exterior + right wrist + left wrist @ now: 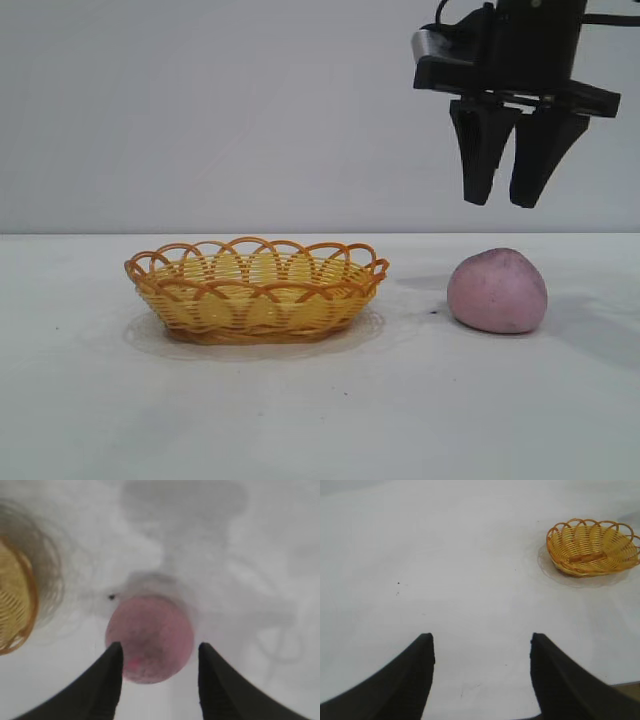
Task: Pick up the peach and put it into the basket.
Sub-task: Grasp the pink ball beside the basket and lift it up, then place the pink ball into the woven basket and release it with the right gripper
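Observation:
The peach (497,291), a dusty pink rounded fruit, lies on the white table to the right of the basket (256,290), a yellow oval wicker basket with an orange looped rim. My right gripper (503,203) hangs open and empty well above the peach, fingers pointing down. In the right wrist view the peach (149,638) sits below and between the open fingers, with the basket (15,600) at the frame's edge. My left gripper (481,640) is open and empty over bare table, away from the basket (592,547); it is out of the exterior view.
The white table (420,400) spreads around both objects. A plain grey wall stands behind. A small dark speck (111,597) lies on the table close to the peach.

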### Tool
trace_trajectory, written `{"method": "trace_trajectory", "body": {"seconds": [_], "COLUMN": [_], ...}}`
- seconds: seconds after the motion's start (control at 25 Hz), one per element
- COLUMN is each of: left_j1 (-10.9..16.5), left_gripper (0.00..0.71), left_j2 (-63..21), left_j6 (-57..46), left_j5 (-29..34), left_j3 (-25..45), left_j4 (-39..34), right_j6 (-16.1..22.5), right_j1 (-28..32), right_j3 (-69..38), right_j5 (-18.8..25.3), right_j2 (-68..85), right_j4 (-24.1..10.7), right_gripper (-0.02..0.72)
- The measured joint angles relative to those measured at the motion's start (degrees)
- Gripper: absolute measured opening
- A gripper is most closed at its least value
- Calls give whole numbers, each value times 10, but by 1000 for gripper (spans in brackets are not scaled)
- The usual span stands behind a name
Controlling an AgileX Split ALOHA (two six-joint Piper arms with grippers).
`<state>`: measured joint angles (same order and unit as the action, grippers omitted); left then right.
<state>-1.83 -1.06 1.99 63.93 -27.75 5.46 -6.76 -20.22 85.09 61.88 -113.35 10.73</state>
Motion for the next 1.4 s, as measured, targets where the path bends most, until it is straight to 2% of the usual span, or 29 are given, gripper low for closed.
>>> {"method": "trace_trajectory", "body": {"seconds": [0.32,0.4,0.48,0.56,0.6,0.64,0.76,0.92,1.04,1.24,1.4], "left_j1": [0,0,0,0,0,0,0,0,0,0,0], "left_gripper": [375,375,375,375,375,375,375,375,375,375,375], "left_j2": [0,0,0,0,0,0,0,0,0,0,0], "left_j6": [0,0,0,0,0,0,0,1,1,1,1], "left_j5": [0,0,0,0,0,0,0,0,0,0,0], "left_j3": [0,0,0,0,0,0,0,0,0,0,0], "left_j4": [0,0,0,0,0,0,0,0,0,0,0], "right_j6": [-10,-22,-35,-40,-41,-42,-58,-105,-118,-121,-121], "right_j1": [0,0,0,0,-3,-7,-30,-77,-118,-159,-166], "right_j3": [0,2,7,7,7,7,12,26,28,28,28], "right_j5": [9,9,10,2,-6,-14,-39,-109,-150,-158,-161], "right_j2": [-72,-97,-103,-90,-77,-63,2,70,69,-6,-61], "right_j4": [4,5,6,7,7,7,11,65,81,83,83], "right_gripper": [345,250,111,50,61,0,0,0,0,0,0]}}
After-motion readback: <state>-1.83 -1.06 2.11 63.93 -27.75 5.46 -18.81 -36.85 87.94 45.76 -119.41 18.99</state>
